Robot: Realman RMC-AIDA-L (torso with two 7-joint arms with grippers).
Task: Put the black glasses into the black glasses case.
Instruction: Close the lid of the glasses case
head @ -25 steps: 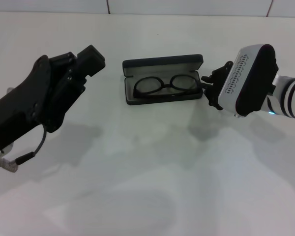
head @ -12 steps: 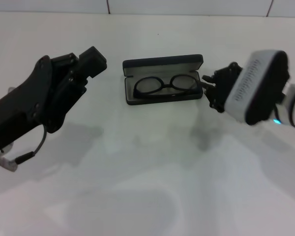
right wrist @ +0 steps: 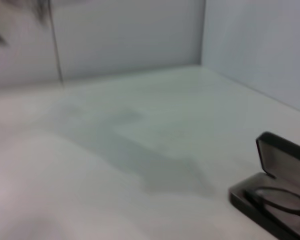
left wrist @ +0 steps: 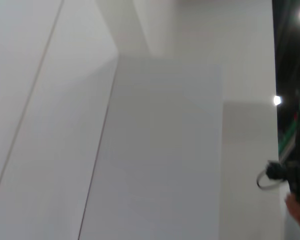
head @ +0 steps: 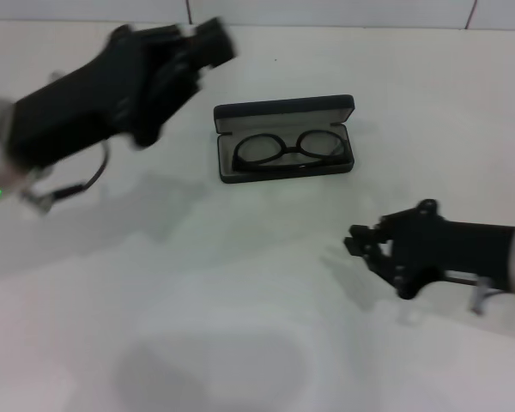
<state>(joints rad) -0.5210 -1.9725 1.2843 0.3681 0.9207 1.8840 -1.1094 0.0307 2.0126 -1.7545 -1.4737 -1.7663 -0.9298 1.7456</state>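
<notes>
At ten o'clock from the case you see the left gripper (head: 210,39), lifted over the white table (head: 240,326); you cannot tell how its jaws stand. At centre the black oblong hard-shell glasses case (head: 285,137) lies open, the thin black-framed glasses (head: 289,148) inside on its pale lining. At four o'clock the right gripper (head: 359,245) hangs low, holding nothing; its jaw gap is unclear.

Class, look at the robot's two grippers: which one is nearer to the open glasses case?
The right gripper, low just off the black glasses case's near right corner. The left gripper is farther off, high over the table on the left side.
</notes>
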